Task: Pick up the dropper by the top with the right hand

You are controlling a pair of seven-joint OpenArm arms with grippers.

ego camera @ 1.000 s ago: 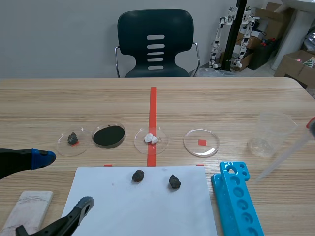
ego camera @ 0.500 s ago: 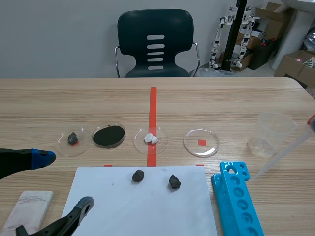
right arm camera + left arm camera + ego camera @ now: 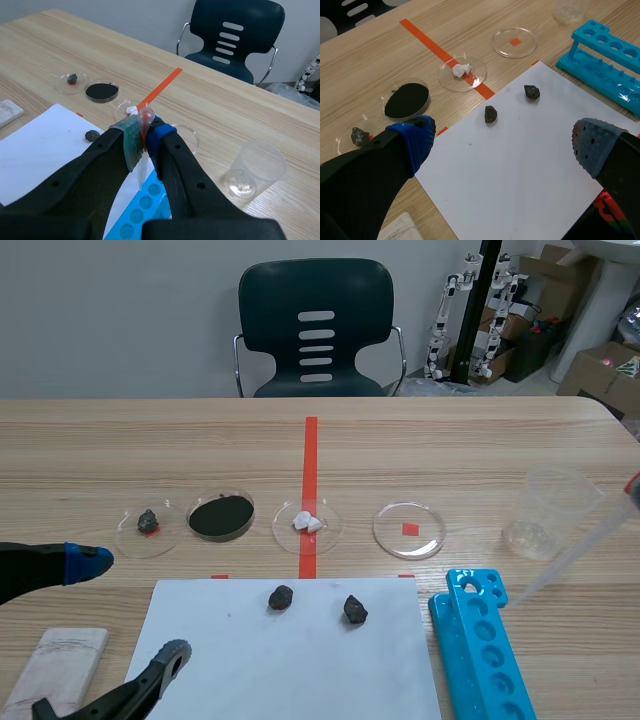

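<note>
The dropper [image 3: 142, 167] is a clear plastic pipette with a rounded bulb. My right gripper [image 3: 145, 139] is shut on its top just below the bulb, and the stem hangs down between the fingers. In the scene view the dropper [image 3: 575, 550] slants in the air at the far right, tip down, between the plastic cup [image 3: 553, 510] and the blue tube rack [image 3: 480, 650]; the right gripper itself is off the edge there. My left gripper [image 3: 128, 608] stands open and holds nothing, low over the near-left corner of the white paper [image 3: 520, 170].
A row of petri dishes crosses the table: one with a dark stone [image 3: 148, 522], one with black powder [image 3: 221, 516], one with white bits [image 3: 307, 523], one bare [image 3: 409, 530]. Two dark stones [image 3: 281, 597] [image 3: 355, 610] lie on the paper. A white block [image 3: 60, 665] sits near left.
The dropper's tip has shifted a little toward the blue rack since a second ago. The left arm has not moved.
</note>
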